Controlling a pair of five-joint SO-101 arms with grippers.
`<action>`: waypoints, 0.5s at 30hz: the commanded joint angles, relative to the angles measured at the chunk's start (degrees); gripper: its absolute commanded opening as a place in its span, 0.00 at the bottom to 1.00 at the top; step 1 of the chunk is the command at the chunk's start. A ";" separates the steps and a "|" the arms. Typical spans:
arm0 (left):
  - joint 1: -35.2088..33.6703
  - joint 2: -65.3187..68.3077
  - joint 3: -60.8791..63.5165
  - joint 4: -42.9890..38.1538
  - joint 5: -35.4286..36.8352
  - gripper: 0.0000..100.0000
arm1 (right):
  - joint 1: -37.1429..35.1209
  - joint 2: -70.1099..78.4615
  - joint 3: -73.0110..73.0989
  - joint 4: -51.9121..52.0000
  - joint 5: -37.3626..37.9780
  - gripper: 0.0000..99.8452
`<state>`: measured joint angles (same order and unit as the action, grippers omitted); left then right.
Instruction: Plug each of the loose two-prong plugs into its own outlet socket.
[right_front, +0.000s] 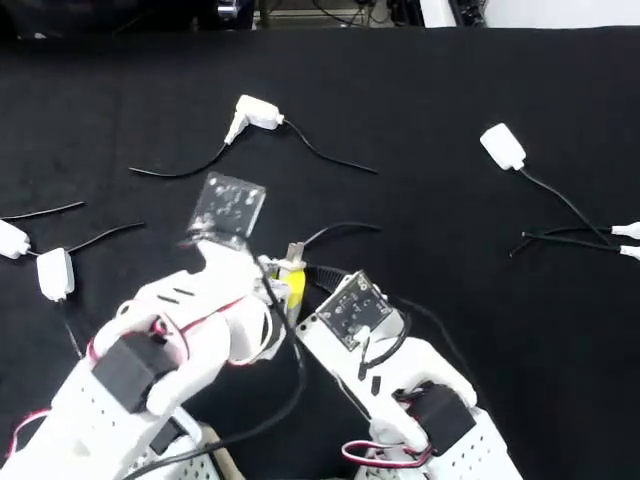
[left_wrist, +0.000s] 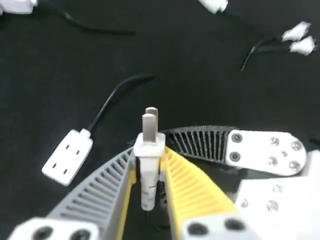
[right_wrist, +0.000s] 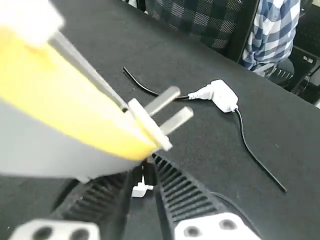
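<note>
- One plug (left_wrist: 149, 142) is clamped in the left claw (left_wrist: 149, 167), prongs free and pointing forward, probably so they can be lined up with a socket.
- The right claw (right_wrist: 144, 172) sits just beside it; I cannot tell its grip.
- A socket (left_wrist: 67, 156) lies face-up near the plug and is likely the target.
- A far plug (right_front: 255, 113) is already in a socket.

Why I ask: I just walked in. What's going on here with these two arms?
The left gripper is shut on a white two-prong plug, its prongs sticking out past the fingers. The right gripper sits close beside it. A white outlet socket lies unplugged on the black table nearby, and an angled white plug sits in another socket farther off. The held plug is not in a socket yet.
</note>
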<state>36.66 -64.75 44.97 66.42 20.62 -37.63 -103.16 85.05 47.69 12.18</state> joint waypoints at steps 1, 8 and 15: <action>1.01 -10.20 8.04 -8.26 1.32 0.03 | -0.79 -9.27 -6.02 -0.26 -0.35 0.01; 0.22 -29.01 24.48 -20.40 0.97 0.03 | -1.14 -9.27 -11.30 5.36 -0.18 0.01; -5.05 -35.25 36.53 -36.57 -3.34 0.03 | -2.37 -9.27 -12.26 6.68 -0.09 0.01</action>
<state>33.14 -98.59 78.55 37.76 21.05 -37.54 -103.16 77.14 53.85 12.18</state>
